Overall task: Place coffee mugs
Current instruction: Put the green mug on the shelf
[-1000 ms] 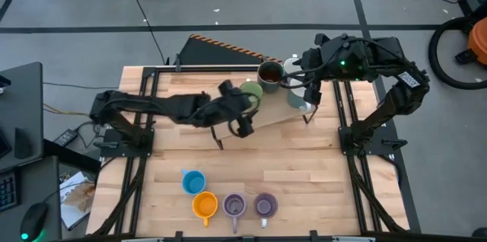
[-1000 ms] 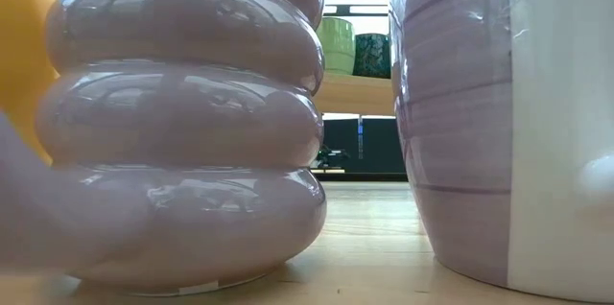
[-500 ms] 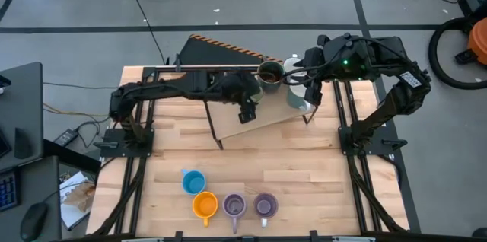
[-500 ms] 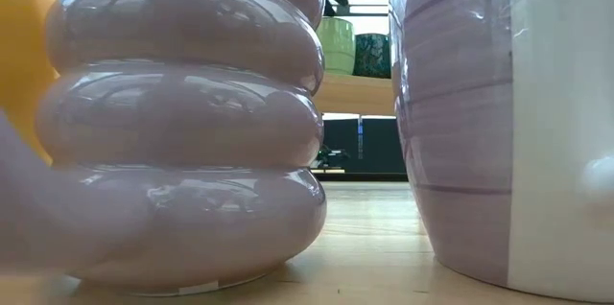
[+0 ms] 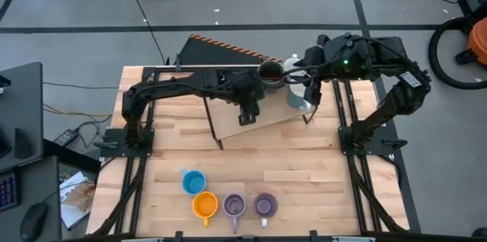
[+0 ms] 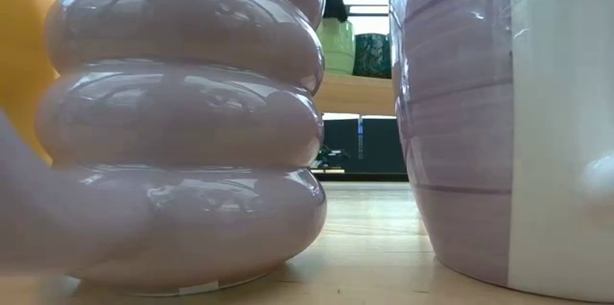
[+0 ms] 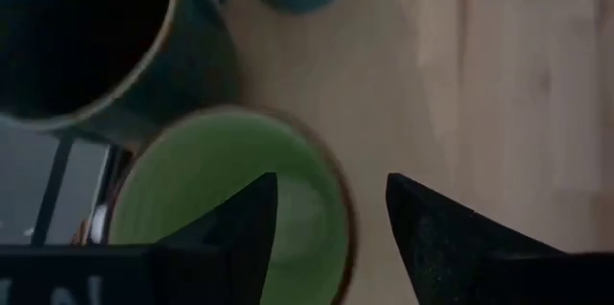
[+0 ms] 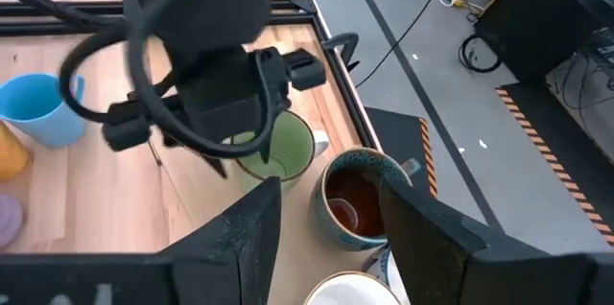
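Observation:
On a raised wooden shelf (image 5: 266, 116) at the table's far middle stand a green mug (image 7: 240, 199), a dark brown mug (image 5: 270, 73) and two pale mugs (image 5: 297, 99). My left gripper (image 7: 331, 228) hangs open just above the green mug. One finger is over the mug's hollow and the other outside its rim; no touch shows. My right gripper (image 8: 331, 238) waits open, high over the shelf's right end. In a row near the front edge stand a blue mug (image 5: 193, 181), an orange mug (image 5: 204, 205) and two purple mugs (image 5: 233, 206).
The dark brown mug (image 7: 86, 36) stands close beside the green one (image 8: 273, 147), with a white mug (image 8: 350, 291) to its right. Black frame rails (image 5: 141, 120) run along both sides of the table. Bare wood (image 5: 251, 162) lies between the shelf and the front row.
My left arm has swung toward the table's far edge and the shelf. Its gripper has tipped further downward and now hangs over the green mug, covering it in the high view. The mugs have stayed where they were.

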Controlling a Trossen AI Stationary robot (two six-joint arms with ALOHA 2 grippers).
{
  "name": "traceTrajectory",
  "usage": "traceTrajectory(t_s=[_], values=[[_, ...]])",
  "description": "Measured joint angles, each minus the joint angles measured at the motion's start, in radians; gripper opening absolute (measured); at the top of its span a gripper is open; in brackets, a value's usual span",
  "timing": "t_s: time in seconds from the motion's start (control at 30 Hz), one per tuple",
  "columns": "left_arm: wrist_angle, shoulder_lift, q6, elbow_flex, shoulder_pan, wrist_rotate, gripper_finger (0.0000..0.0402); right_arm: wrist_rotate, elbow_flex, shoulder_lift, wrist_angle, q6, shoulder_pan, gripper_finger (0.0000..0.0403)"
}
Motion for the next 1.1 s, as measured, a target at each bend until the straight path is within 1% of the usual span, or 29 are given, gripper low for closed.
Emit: traceTrajectory(t_s=[0.07,0.13,0.2,0.37,0.57,0.97,1.1], values=[[-0.02,0.002,0.023,-0.001,0.0,-0.011,0.0194,0.001,0.0,0.0,-0.002,0.003,0.002,0.0185],[0.001,0.008,0.05,0.002,0.0,-0.036,0.0185,0.002,0.0,0.0,-0.002,0.003,0.003,0.0185],[-0.023,0.012,0.072,-0.001,0.002,-0.049,0.0175,0.002,0.0,0.0,0.0,0.005,0.003,0.0185],[-0.018,0.019,0.084,0.0,0.018,-0.011,0.0146,0.003,0.0,0.0,-0.001,0.015,0.004,0.0185],[-0.019,0.019,0.085,0.0,0.043,-0.007,0.0119,0.002,0.0,0.0,0.0,0.019,0.004,0.0185],[-0.029,0.019,0.154,0.0,0.076,-0.01,0.0111,0.001,0.0,0.0,0.002,0.023,0.004,0.0185],[-0.029,0.019,0.18,0.0,0.077,-0.037,0.0111,0.001,0.0,0.0,0.003,0.023,0.003,0.0185]])
